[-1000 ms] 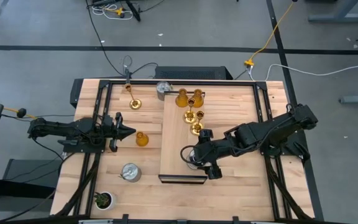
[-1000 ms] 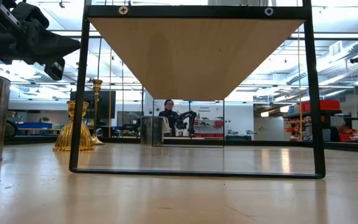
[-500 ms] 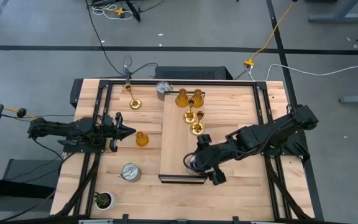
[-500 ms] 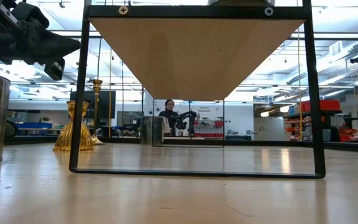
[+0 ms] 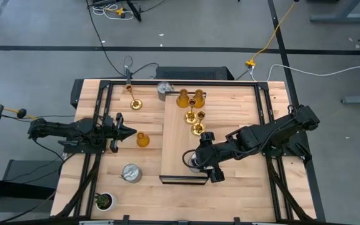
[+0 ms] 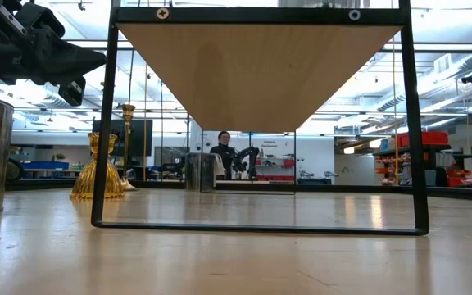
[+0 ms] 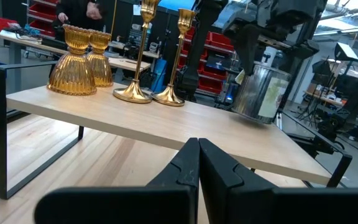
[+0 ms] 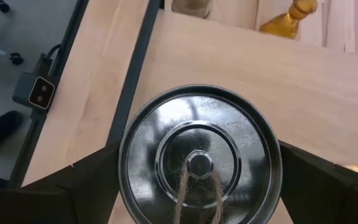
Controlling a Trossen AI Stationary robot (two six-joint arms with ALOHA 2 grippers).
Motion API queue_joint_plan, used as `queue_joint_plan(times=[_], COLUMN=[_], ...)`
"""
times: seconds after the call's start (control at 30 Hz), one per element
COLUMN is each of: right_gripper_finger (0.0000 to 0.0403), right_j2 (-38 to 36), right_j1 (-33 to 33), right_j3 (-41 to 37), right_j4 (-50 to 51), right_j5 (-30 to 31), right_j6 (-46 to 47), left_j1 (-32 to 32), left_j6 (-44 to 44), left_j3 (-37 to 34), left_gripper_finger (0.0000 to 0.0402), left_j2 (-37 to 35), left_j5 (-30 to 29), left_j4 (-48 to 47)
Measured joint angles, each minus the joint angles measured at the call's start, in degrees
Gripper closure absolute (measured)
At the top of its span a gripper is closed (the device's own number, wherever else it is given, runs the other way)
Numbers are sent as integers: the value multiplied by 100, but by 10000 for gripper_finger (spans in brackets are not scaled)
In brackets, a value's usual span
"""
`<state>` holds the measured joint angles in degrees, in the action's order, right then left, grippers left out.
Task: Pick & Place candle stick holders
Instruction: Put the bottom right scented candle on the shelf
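Note:
My right gripper (image 5: 194,161) is shut on a squat silver holder (image 8: 201,155) over the near end of the raised wooden shelf (image 5: 177,144). Two amber holders (image 5: 190,97) and two gold holders (image 5: 194,122) stand on their bases at the shelf's far end. On the table left of the shelf stand an amber holder (image 5: 142,139), a gold holder (image 5: 135,103) and a silver holder (image 5: 131,173). Another silver holder (image 5: 163,89) stands at the far edge. My left gripper (image 5: 128,131) is shut and empty, just left of the amber holder. My right gripper pinches the silver holder's round side wall (image 8: 126,177) between its two fingers, one finger (image 8: 89,186) on each opposite side. The fingers come from above, slanting in from the table's right. The holder sits tilted in the hold (image 7: 260,93); I cannot tell whether its base touches the shelf.
The shelf has a black metal frame (image 6: 260,225) with open room beneath it. A tiny green potted plant (image 5: 104,200) stands at the near left corner. Black rails run along the table's left and right sides. A person (image 6: 222,152) is far behind the table.
My right gripper, with the silver holder, has gone a little toward the table's near edge and has come partly back, staying over the shelf's near end.

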<state>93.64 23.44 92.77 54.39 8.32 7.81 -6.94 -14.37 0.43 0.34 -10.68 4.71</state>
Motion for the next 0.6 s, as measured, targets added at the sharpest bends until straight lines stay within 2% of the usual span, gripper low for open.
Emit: queue_joint_plan(times=[0.2,0.6], right_gripper_finger=[35,35], right_j2=[0,3], right_j1=[4,4], right_j3=[-146,-199], right_j4=[33,-168], right_j5=[-40,-43], right_j6=[255,186], left_j1=[2,1], left_j6=[-2,-2], left_j3=[0,-1], left_gripper_finger=[392,392], left_j2=[2,0], left_j5=[0,0], left_j4=[0,0])
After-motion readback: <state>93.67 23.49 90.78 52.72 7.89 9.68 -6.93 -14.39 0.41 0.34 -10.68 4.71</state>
